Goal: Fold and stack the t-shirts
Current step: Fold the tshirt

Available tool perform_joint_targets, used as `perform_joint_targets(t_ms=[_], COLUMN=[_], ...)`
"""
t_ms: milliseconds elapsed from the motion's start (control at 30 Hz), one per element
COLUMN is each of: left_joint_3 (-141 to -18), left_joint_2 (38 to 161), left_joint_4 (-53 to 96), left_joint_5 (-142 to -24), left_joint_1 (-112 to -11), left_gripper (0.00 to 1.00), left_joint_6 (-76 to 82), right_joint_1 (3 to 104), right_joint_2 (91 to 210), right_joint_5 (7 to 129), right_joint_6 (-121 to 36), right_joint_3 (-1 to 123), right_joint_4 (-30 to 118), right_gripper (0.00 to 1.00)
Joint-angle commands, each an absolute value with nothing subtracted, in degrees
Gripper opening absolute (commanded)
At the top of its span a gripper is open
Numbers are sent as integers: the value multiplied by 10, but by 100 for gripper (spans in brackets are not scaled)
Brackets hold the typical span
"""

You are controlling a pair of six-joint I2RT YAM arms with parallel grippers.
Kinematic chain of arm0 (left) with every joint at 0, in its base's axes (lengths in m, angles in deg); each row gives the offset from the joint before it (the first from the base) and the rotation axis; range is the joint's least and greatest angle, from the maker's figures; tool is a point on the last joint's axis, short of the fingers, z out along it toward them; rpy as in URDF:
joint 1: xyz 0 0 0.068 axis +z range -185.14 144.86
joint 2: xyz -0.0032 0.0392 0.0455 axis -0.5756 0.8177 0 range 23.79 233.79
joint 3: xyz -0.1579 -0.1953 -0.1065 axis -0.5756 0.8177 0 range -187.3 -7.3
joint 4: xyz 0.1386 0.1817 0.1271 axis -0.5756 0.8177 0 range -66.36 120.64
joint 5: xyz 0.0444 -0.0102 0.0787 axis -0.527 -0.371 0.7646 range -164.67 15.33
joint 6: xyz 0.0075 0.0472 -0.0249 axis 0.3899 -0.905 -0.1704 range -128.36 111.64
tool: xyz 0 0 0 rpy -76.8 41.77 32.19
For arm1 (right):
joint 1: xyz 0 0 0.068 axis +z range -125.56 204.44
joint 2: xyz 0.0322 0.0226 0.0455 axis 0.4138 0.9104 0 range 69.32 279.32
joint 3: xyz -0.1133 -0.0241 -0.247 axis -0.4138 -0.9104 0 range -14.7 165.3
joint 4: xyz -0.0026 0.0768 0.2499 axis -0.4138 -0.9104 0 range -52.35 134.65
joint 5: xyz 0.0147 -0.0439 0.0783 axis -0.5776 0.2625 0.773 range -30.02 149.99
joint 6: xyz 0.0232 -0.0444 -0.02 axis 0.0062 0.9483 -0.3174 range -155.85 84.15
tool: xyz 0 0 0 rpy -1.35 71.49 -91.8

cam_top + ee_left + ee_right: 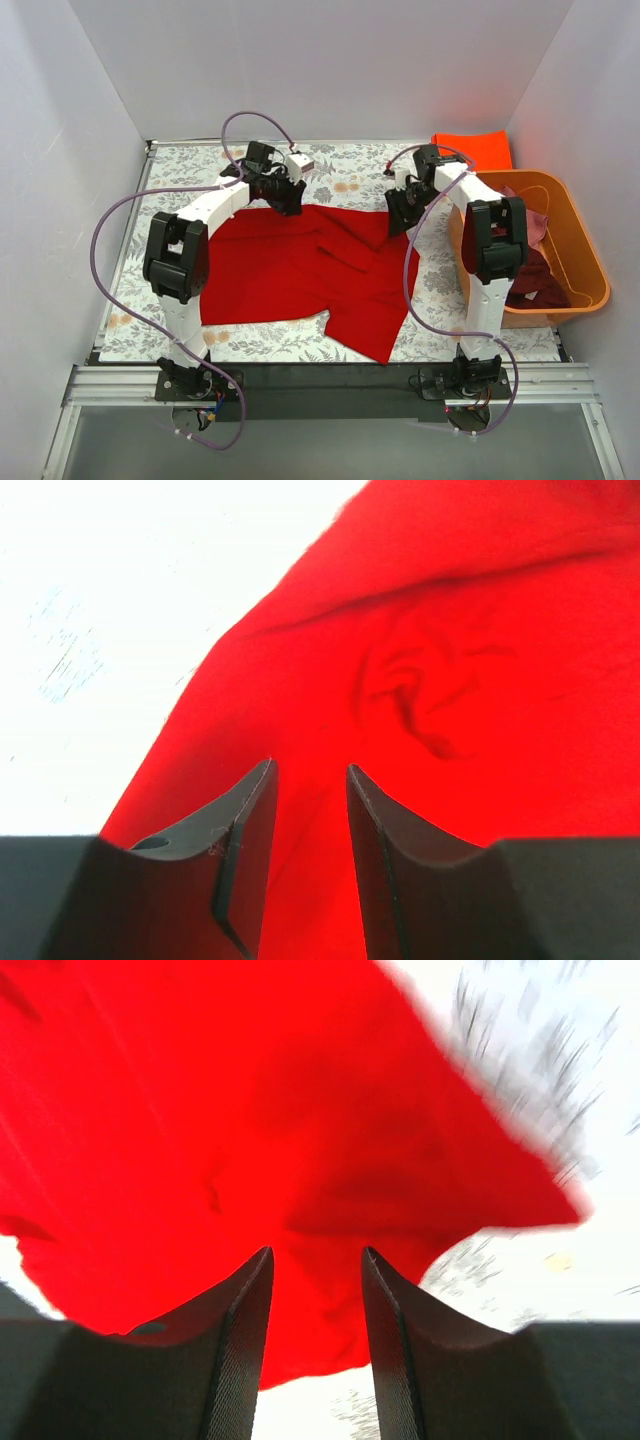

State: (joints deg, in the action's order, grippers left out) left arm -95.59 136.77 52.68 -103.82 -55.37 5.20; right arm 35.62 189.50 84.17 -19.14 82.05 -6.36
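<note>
A bright red t-shirt (pixel 300 270) lies spread and partly folded on the floral table cover, its right part folded over toward the near right. My left gripper (pixel 286 196) is over its far left edge, jaws open just above the red cloth (pixel 430 660). My right gripper (pixel 397 220) is over its far right corner, jaws open with red cloth (pixel 260 1130) below and between them. An orange-red shirt (pixel 472 148) lies folded at the far right. Maroon and dusty pink shirts (pixel 530 270) lie in the orange tub.
The orange plastic tub (pixel 585 250) stands at the right edge of the table. White walls close in the left, far and right sides. The floral cover (pixel 190 170) shows around the red shirt.
</note>
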Motion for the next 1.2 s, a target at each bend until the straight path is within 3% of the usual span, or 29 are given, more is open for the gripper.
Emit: perform_joint_targets(t_ms=[0, 367, 467, 500, 667, 1167], left_joint_3=[-943, -931, -928, -929, -922, -904], left_joint_2=[1322, 1339, 1343, 1344, 1352, 1393], left_joint_4=[515, 521, 517, 516, 513, 502], left_joint_5=[-1023, -1037, -1038, -1037, -1024, -971], left_joint_1=[-529, -467, -467, -467, -462, -450], left_gripper=[33, 35, 35, 35, 35, 35], left_joint_6=[101, 145, 148, 148, 141, 137], right_joint_1=[353, 352, 348, 346, 329, 306], right_joint_2=[1848, 1874, 1885, 1887, 1889, 1926], right_joint_5=[880, 923, 926, 927, 911, 871], right_joint_6=[-263, -322, -327, -329, -337, -338], right_joint_3=[771, 769, 780, 787, 799, 829], right_joint_4=[-5, 63, 67, 69, 88, 176], right_gripper=[48, 48, 39, 29, 2, 1])
